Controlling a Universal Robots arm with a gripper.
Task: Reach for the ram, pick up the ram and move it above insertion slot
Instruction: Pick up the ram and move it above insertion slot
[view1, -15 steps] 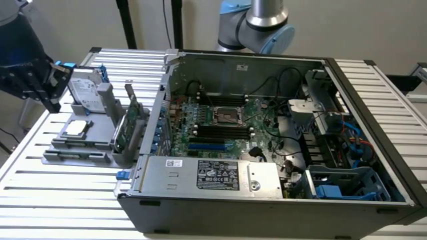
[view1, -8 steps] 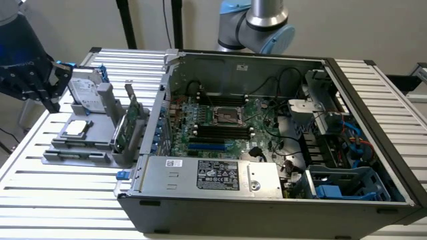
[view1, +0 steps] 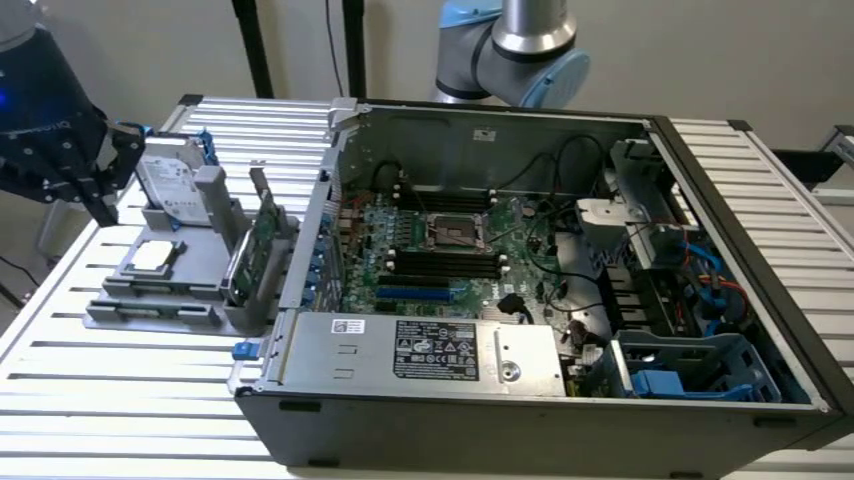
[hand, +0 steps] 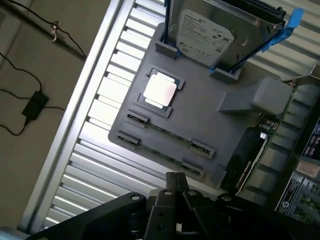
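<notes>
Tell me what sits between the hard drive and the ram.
A square silver processor chip, seated in the grey holder, lies between the hard drive and the ram; the wrist view shows it.

Soft, even room light seems to come from overhead onto the grey parts holder (view1: 147, 312), leaving only faint shadows at its foot. The slatted metal table (view1: 120, 370) around the holder shines pale, and in the wrist view the slats just beside it glare almost white. The processor (hand: 160, 91) lying on the holder is washed out (its lid reads as a blank bright square). Near the holder, the gripper (hand: 176, 180) is a near-black shape, and the open computer case (view1: 534, 425) is dimmer inside.
</notes>
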